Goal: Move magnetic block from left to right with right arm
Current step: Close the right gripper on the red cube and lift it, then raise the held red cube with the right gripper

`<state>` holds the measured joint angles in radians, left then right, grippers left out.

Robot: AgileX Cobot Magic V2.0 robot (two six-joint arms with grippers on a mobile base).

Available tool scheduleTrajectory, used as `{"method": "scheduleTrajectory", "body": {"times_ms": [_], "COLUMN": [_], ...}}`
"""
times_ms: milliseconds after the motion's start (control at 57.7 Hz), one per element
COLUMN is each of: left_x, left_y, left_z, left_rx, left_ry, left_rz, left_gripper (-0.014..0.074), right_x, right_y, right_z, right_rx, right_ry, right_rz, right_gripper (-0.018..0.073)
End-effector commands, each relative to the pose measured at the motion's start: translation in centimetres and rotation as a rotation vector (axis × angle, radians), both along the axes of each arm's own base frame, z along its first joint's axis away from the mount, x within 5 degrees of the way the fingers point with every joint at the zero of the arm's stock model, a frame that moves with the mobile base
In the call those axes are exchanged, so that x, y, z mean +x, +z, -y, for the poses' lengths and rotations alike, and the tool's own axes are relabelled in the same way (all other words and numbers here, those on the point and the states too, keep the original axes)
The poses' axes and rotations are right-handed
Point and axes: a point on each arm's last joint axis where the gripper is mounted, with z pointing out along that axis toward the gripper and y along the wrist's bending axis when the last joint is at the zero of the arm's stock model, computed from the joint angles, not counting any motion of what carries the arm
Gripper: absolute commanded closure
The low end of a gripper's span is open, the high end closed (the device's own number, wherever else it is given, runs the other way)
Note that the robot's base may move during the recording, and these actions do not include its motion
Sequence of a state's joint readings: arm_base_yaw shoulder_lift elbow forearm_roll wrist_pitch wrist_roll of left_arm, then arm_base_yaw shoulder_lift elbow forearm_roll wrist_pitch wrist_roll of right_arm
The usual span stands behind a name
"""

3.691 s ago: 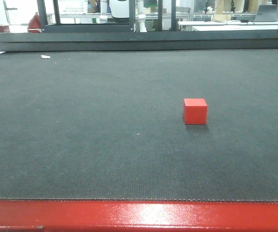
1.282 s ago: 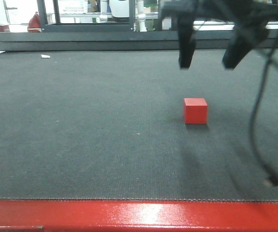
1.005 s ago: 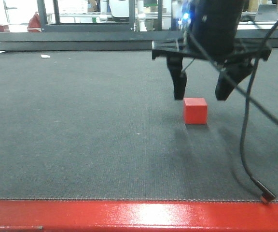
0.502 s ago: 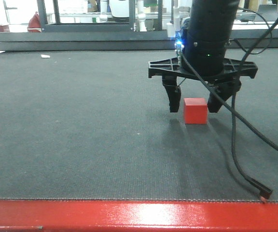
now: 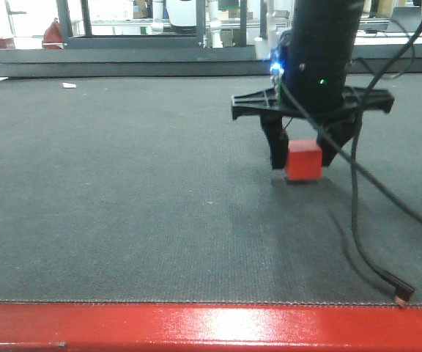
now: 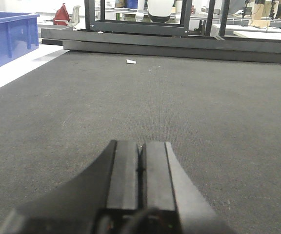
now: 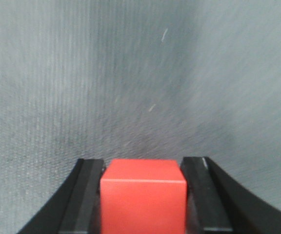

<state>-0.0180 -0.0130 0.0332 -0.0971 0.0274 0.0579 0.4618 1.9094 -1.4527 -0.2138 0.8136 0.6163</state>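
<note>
Right pincer (image 5: 302,163) now closed onto magnetic block (image 5: 303,158), open mat (image 5: 123,205) rightward

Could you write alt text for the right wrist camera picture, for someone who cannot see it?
A red magnetic block is clamped between the two black fingers of the right gripper, at the bottom of the picture. Beyond it lies a dark grey woven mat.
</note>
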Motion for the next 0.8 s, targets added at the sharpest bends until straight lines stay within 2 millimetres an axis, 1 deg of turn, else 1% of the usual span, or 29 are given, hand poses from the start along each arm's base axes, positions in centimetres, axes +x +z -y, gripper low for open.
{"method": "scheduleTrajectory", "body": {"times_ms": [0, 104, 156, 173, 243, 295, 381, 433, 450, 520, 589, 624, 641, 693, 780], "left_x": [-0.1, -0.1, -0.1, -0.1, -0.1, -0.1, -0.1, -0.1, -0.1, -0.1, -0.1, -0.1, -0.1, -0.1, -0.1], "left_y": [0.6, 0.6, 0.6, 0.6, 0.6, 0.6, 0.6, 0.6, 0.6, 0.6, 0.6, 0.6, 0.6, 0.6, 0.6], "left_z": [0.0, 0.0, 0.0, 0.0, 0.0, 0.0, 0.0, 0.0, 0.0, 0.0, 0.0, 0.0, 0.0, 0.0, 0.0], "left_rx": [-0.013, -0.013, -0.013, -0.013, -0.013, -0.013, -0.013, -0.013, -0.013, -0.013, -0.013, -0.013, -0.013, -0.013, -0.013], "left_ry": [0.0, 0.0, 0.0, 0.0, 0.0, 0.0, 0.0, 0.0, 0.0, 0.0, 0.0, 0.0, 0.0, 0.0, 0.0], "left_rz": [0.089, 0.089, 0.089, 0.089, 0.089, 0.089, 0.089, 0.089, 0.089, 0.089, 0.089, 0.089, 0.089, 0.089, 0.089], "left_gripper": [0.0722, 0.0722, 0.0722, 0.0722, 0.0722, 0.0722, 0.0722, 0.0722, 0.0722, 0.0722, 0.0722, 0.0722, 0.0722, 0.0722, 0.0722], "right_x": [-0.3, -1.2, -1.6, -2.0, -3.1, -4.2, -6.1, -7.6, -7.8, -10.1, -12.1, -13.1, -13.6, -14.8, -17.5], "right_y": [5.7, 8.0, 8.5, 9.1, 9.6, 10.2, 10.2, 10.4, 10.2, 10.2, 9.4, 9.5, 9.1, 8.8, 8.2], "right_z": [1.4, 3.3, 4.2, 4.8, 6.2, 7.7, 9.8, 11.0, 11.2, 12.4, 13.1, 13.4, 13.5, 13.7, 14.1], "right_rx": [0.005, -0.006, -0.013, -0.011, -0.018, -0.027, -0.043, -0.049, -0.053, -0.058, -0.057, -0.052, -0.053, -0.046, -0.032], "right_ry": [0.057, 0.08, 0.092, 0.094, 0.1, 0.094, 0.08, 0.072, 0.07, 0.06, 0.054, 0.053, 0.055, 0.058, 0.065], "right_rz": [0.156, 0.203, 0.213, 0.229, 0.246, 0.272, 0.295, 0.319, 0.315, 0.346, 0.359, 0.384, 0.381, 0.411, 0.474], "right_gripper": [0.0307, 0.0307, 0.0307, 0.0307, 0.0307, 0.0307, 0.0307, 0.0307, 0.0307, 0.0307, 0.0307, 0.0307, 0.0307, 0.0307, 0.0307]}}
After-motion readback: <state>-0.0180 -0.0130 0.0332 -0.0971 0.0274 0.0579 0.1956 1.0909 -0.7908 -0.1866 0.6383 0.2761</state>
